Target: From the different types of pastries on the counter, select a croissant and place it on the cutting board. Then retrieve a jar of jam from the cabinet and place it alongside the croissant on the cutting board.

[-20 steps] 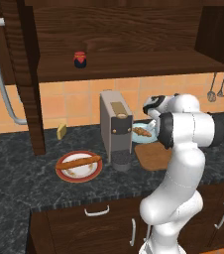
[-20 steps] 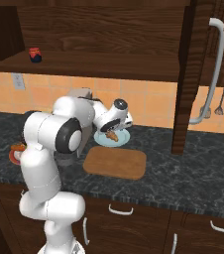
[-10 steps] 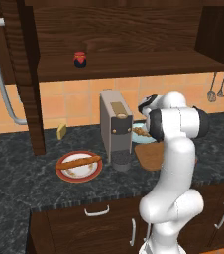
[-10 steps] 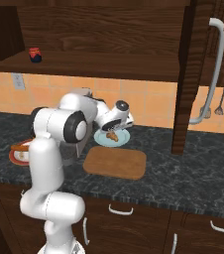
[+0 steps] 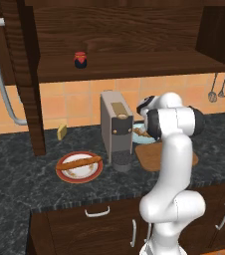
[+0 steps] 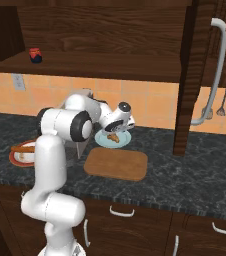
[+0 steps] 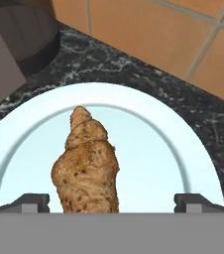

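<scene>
The small golden-brown croissant [image 7: 86,166] lies on a round pale blue plate [image 7: 153,144] on the dark counter [image 6: 195,170], behind the wooden cutting board [image 6: 116,165]. My gripper [image 7: 116,201] hangs open just above it, one fingertip on each side and both apart from the pastry. The hand also appears over the plate [image 6: 126,140] and croissant [image 6: 113,136] in the right base view, with the gripper [image 6: 113,130] pointing down. The red and dark jar of jam [image 5: 80,60] stands on the cabinet shelf [image 5: 134,67]. The long baguette-like loaf [image 5: 78,162] rests on a red-rimmed plate.
A grey coffee machine [image 5: 116,130] stands close to the left of the blue plate. A small yellow block [image 5: 61,131] sits by the wall. An open cabinet door with a long handle [image 6: 212,75] hangs at the right. Utensils [image 5: 218,88] hang on the tiled wall.
The hand has come down closer over the blue plate and croissant, and the arm's elbow has swung. The jaws have stayed open.
</scene>
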